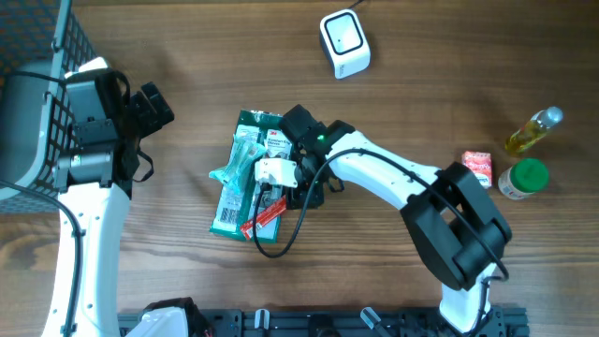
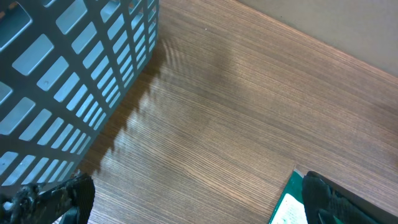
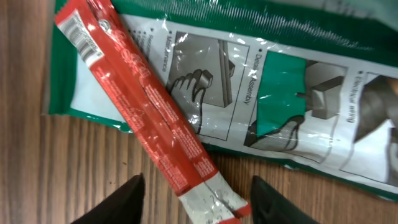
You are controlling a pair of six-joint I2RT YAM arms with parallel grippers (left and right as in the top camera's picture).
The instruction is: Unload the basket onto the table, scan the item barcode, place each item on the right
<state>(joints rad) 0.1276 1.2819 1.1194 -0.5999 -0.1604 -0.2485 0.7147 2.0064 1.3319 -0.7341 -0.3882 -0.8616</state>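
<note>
Counter (image 1: 402,84), overhead view: the green packet (image 1: 241,178) is lying flat near the middle, long side running toward and away from the arm bases. The red sachet (image 1: 266,216) is lying slantwise over the packet's near right corner, its upper right end hanging past the packet's edge onto bare wood.

The right tool (image 1: 271,195) is hovering directly above that spot. In the right wrist view its fingers (image 3: 134,200) are standing partly apart, straddling the sachet's crimped silver end (image 3: 214,200). A gap is showing on the left side. On the right the finger is sitting very near the crimp, and it is unclear whether it is touching. Nothing is being gripped.

A barcode (image 3: 81,34) is showing on the sachet's other end, face up, over the packet's green border.

The scanner (image 1: 344,43) is sitting at the far edge of the counter, well apart from the packet, with open wood between them.

The left tool (image 1: 150,105) is hanging just beside the basket (image 1: 37,103) at the left edge. In the left wrist view it (image 2: 196,208) is spread wide and holding nothing, with bare wood under it. The basket wall (image 2: 74,81) is filling that view's upper left, and a corner of the packet (image 2: 289,205) is peeking in at the lower right.

Right edge: oil bottle (image 1: 535,129), red carton (image 1: 477,165) and green-lidded jar (image 1: 524,178) are clustering together, clear of both arms.
</note>
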